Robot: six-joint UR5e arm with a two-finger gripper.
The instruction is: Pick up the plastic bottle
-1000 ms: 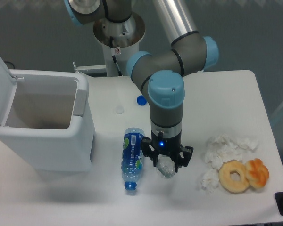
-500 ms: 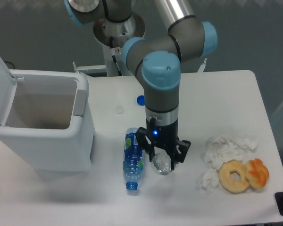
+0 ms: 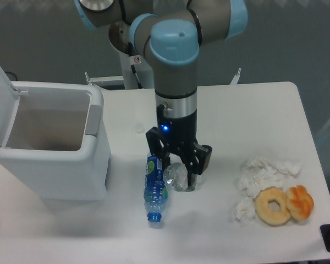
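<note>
bottle in the pincer, now carried up and toward the bin side

my pincer (image 3: pixel 179 171) is closed on the plastic bottle (image 3: pixel 176 176): a clear crumpled body sits between my fingers, one finger (image 3: pixel 155 148) on its left and the other on its right. i cannot make out the label or cap from this view; my own wrist hides most of it.

change over the last second: my wrist has shifted left and toward the back of the table (image 3: pixel 253 115), and the bottle has come along between the fingers. it now looks lifted off the surface, judging by the shadow below it, though i cannot be certain of the gap.

the blue-capped bottle (image 3: pixel 153 190) lies left of and below my pincer; touching the left finger or not, i cannot tell. the white bin (image 3: pixel 49 146) stands well to my left. tissues (image 3: pixel 261 173) and the pastries (image 3: pixel 283 204) lie to my right, apart.

judgement: grasp appears to hold, pick nearly complete. risk: thin crushed plastic may slip.
</note>
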